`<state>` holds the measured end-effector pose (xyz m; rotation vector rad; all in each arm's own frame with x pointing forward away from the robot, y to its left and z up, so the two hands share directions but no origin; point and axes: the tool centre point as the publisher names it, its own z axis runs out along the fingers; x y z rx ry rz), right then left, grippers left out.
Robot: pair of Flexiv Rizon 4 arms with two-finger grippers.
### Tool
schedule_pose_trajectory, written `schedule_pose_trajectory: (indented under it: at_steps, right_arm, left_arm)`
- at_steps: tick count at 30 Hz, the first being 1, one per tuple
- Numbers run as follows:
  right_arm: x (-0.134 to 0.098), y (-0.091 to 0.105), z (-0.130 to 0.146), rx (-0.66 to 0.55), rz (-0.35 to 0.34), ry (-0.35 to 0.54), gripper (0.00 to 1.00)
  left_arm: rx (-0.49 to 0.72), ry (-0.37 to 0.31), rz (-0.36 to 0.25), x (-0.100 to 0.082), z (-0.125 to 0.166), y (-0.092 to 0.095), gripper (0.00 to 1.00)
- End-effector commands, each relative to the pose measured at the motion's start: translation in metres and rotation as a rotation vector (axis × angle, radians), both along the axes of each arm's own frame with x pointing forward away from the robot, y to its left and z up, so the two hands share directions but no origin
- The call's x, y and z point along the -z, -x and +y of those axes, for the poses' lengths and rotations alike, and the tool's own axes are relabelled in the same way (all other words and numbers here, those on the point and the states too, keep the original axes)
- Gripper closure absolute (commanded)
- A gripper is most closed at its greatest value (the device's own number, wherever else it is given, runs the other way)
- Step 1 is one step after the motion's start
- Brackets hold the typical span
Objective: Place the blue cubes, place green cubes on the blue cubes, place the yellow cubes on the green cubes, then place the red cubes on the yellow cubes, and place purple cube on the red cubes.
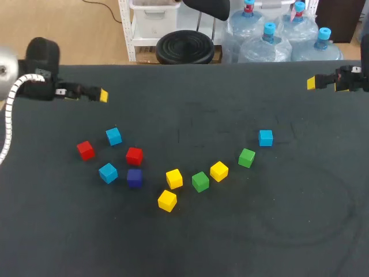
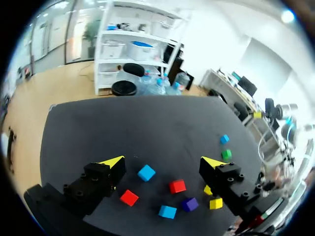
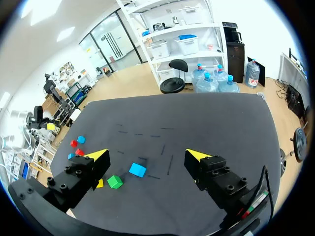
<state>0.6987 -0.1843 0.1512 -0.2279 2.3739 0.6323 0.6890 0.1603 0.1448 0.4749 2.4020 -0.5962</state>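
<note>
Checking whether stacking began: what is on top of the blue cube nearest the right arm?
Nothing: the blue cube has a bare top, with a green cube apart from it. The blue cube's underside is hidden.

A: Site type?

B: Robotics lab, bench setup. 1 wide table (image 1: 184, 254) covered in dark matte cloth with faint scuff rings and short dash marks on it.

A: Evidence?

B: 2 robot arms come in from opposite sides. The left arm (image 1: 34, 63) has a white ribbed cable sleeve; the right arm (image 1: 353, 78) is silver-white. Each ends in a black 2-finger tool with yellow tips: left gripper (image 2: 165, 164), right gripper (image 3: 147, 156).

A: Anything on the bench?

B: 11 small coloured cubes (image 1: 200, 181), 5 colours, lying loose on the cloth like test pieces.
</note>
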Motion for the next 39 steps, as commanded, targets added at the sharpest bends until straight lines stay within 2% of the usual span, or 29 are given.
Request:
schedule_pose_trajectory:
  at_steps: [1, 4, 8, 10, 22, 23, 25, 27, 28, 31, 34, 39]
  right_arm:
    - [0.001, -0.001, -0.001, -0.002, 0.0, -0.002, 0.0]
    - [0.001, -0.001, -0.001, -0.002, 0.0, -0.002, 0.0]
    - [0.001, -0.001, -0.001, -0.002, 0.0, -0.002, 0.0]
    - [0.001, -0.001, -0.001, -0.002, 0.0, -0.002, 0.0]
    - [0.001, -0.001, -0.001, -0.002, 0.0, -0.002, 0.0]
    - [0.001, -0.001, -0.001, -0.002, 0.0, -0.002, 0.0]
    - [0.001, -0.001, -0.001, -0.002, 0.0, -0.002, 0.0]
    - [0.001, -0.001, -0.001, -0.002, 0.0, -0.002, 0.0]
    - [0.001, -0.001, -0.001, -0.002, 0.0, -0.002, 0.0]
    - [0.001, -0.001, -0.001, -0.002, 0.0, -0.002, 0.0]
    - [0.001, -0.001, -0.001, -0.002, 0.0, -0.002, 0.0]
    - [0.001, -0.001, -0.001, -0.002, 0.0, -0.002, 0.0]
  left_arm:
    - [0.159, -0.154, 0.097, 0.0, -0.022, -0.016, 0.0]
    - [0.261, -0.206, 0.109, 0.004, -0.032, -0.011, 0.0]
    - [0.325, -0.272, 0.115, 0.014, -0.036, -0.001, 0.0]
    - [0.286, -0.261, 0.107, 0.017, -0.031, 0.004, 0.0]
    - [0.286, -0.261, 0.107, 0.017, -0.031, 0.004, 0.0]
    - [0.265, -0.309, 0.093, 0.014, -0.029, 0.004, 0.0]
    - [0.319, -0.447, 0.11, 0.01, -0.032, -0.001, 0.0]
    - [0.429, -0.566, 0.117, 0.01, -0.043, -0.008, 0.0]
    - [0.491, -0.605, 0.128, 0.011, -0.05, -0.011, 0.0]
    - [0.624, -0.634, 0.146, 0.024, -0.063, -0.016, 0.0]
    - [0.647, -0.597, 0.184, 0.041, -0.061, -0.014, 0.0]
    - [0.673, -0.608, 0.241, 0.063, -0.055, 0.001, 0.0]
